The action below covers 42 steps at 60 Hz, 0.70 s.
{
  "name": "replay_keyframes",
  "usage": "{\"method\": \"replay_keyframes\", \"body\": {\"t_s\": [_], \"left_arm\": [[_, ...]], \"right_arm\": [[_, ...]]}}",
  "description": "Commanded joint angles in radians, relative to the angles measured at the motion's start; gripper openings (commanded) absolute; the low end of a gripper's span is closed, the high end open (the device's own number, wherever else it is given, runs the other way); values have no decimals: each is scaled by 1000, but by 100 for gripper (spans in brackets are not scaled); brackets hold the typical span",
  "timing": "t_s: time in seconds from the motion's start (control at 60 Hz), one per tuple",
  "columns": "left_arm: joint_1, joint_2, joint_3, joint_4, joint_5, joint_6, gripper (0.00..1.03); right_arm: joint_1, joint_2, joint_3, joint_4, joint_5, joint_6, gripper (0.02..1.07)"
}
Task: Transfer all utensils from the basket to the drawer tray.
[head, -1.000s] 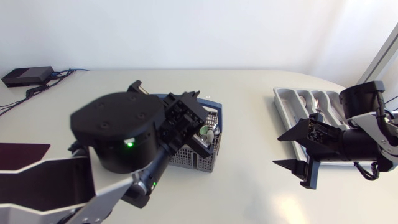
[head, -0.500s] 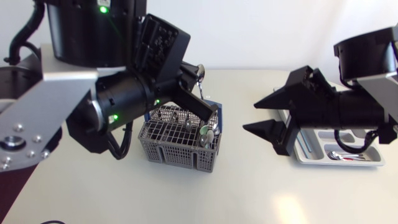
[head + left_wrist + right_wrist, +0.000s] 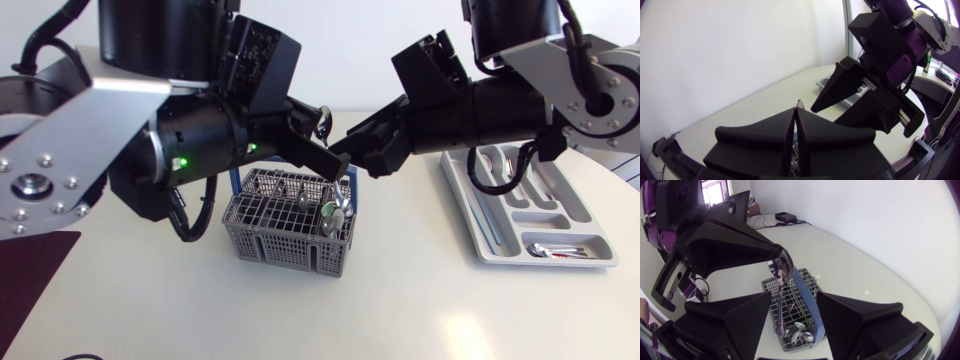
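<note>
My left gripper [image 3: 326,155] hangs above the grey wire basket [image 3: 262,232], shut on a metal spoon [image 3: 322,117] whose bowl points up. In the left wrist view the fingers [image 3: 765,134] are pressed together on the thin spoon [image 3: 799,105]. My right gripper [image 3: 353,160] has reached in from the right and stands open, one finger on each side of the spoon [image 3: 782,268]; I see no contact. Under it the basket [image 3: 808,321] holds several more utensils. The white drawer tray [image 3: 480,235] lies at the right with a few utensils in it.
The basket has a blue handle [image 3: 803,292] that rises between my right gripper's fingers [image 3: 747,320]. A dark mat [image 3: 25,255] lies at the table's left edge. Bare table lies between the basket and the tray.
The left arm has lifted the spoon up above the basket. The right arm has swung left from the tray to the spoon, and its fingers have narrowed a little.
</note>
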Motion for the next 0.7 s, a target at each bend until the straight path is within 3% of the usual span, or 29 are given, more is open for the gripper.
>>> {"method": "replay_keyframes", "body": {"t_s": [0.0,0.167,0.4,0.533,0.65,0.683], "left_arm": [[11,11,35,-2,12,-32,3],[13,9,35,0,18,-40,3],[16,6,30,0,18,-44,3],[16,2,32,4,18,-46,4],[11,-3,35,6,20,-46,27],[10,-9,35,7,20,-43,40]], "right_arm": [[20,31,29,8,-3,55,60],[46,57,35,21,-3,67,48],[52,63,32,21,-3,64,8],[54,65,23,18,-4,63,7],[55,59,12,11,-14,55,7],[55,53,5,10,-15,52,7]]}}
